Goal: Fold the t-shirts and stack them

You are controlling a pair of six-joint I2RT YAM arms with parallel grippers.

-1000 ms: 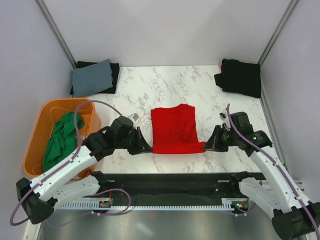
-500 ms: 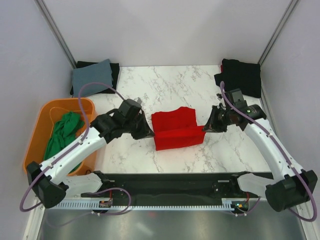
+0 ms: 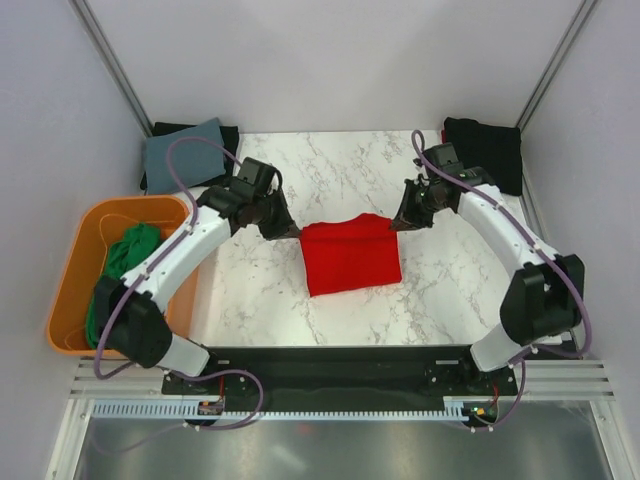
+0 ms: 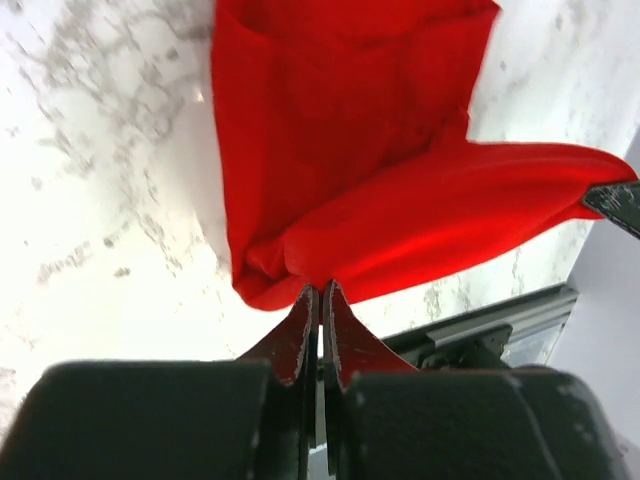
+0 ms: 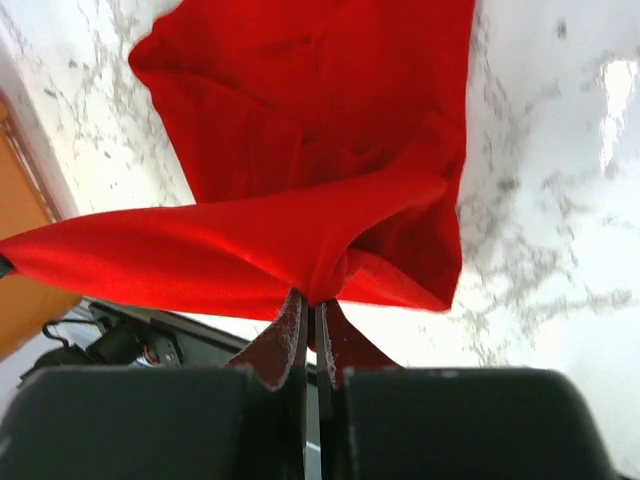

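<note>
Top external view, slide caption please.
Left gripper and right gripper hold adjacent corners of the red t-shirt, mid-fold on the marble table.

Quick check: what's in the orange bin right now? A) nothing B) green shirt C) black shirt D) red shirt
B: a green shirt lies bunched in the orange bin; the red shirt is on the table, pinched by the left gripper and right gripper.

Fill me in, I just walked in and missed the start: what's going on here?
Both arms are mid-fold on the red shirt. The left gripper and right gripper are each shut on a corner, holding one edge raised above the rest, which lies on the table. A grey shirt and a black pile sit at the far corners; a green shirt waits in the bin.
</note>
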